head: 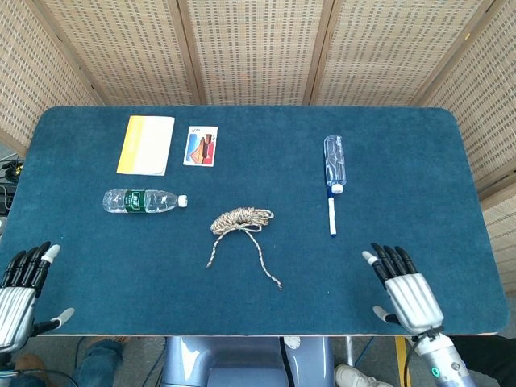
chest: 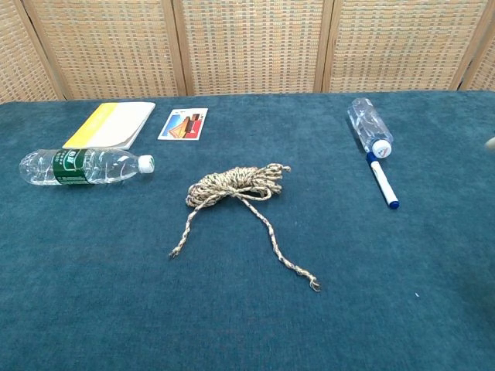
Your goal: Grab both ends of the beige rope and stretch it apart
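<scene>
The beige rope [head: 241, 219] [chest: 234, 184] lies bundled near the middle of the blue table, with two loose ends trailing toward me. One end [head: 209, 264] points left-front, the other [head: 278, 285] right-front. My left hand [head: 20, 292] hovers open at the near left edge, far from the rope. Over the near right part of the table my right hand [head: 402, 289] is open with fingers spread, well right of the rope's right end. Only a sliver of the right hand shows at the right border of the chest view.
A green-labelled water bottle [head: 143, 201] lies left of the rope. A yellow booklet [head: 146, 144] and a card [head: 200, 146] lie at the back left. A clear bottle [head: 334, 163] and a white marker [head: 331, 217] lie right of the rope.
</scene>
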Controlling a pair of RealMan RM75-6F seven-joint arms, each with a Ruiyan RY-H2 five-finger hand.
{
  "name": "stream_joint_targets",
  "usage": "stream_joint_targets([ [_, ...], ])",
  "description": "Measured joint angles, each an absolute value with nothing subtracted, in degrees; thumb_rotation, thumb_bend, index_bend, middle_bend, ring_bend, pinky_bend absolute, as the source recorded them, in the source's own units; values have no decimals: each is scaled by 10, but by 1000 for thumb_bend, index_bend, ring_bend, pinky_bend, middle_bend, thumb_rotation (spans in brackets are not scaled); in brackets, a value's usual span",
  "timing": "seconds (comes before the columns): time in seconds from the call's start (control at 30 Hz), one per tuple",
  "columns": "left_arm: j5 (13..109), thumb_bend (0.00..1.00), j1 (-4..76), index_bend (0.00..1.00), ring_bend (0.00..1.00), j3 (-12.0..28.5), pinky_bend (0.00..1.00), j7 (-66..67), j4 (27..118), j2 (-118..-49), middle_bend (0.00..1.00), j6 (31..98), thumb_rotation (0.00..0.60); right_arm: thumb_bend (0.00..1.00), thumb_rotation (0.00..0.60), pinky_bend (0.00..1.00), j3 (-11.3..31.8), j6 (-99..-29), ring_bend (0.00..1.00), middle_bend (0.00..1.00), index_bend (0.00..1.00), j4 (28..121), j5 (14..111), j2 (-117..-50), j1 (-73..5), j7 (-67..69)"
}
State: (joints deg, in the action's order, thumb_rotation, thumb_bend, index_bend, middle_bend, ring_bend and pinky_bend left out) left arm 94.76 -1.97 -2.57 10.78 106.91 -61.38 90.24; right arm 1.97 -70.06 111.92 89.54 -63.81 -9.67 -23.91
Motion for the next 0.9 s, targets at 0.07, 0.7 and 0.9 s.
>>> stream_joint_targets([
  [0.07,940,96,-17,0,0,-23,0,114,1071,-615,0,897,600,0,600,0,32,-654,0,0,193,1126,877,-636,-133,-238],
  [0.7,880,95,5,0,0,-4,0,157,1077,-631,0,854,600,174,600,0,104,-504,0,0,424,1059,601,-791,-344,-346],
  [0.9,870,95,9,0,0,-2,0,165,1076,-635,0,850,600,189,600,0,96,-516,0,0,441,1040,518,-851,-397,-418],
])
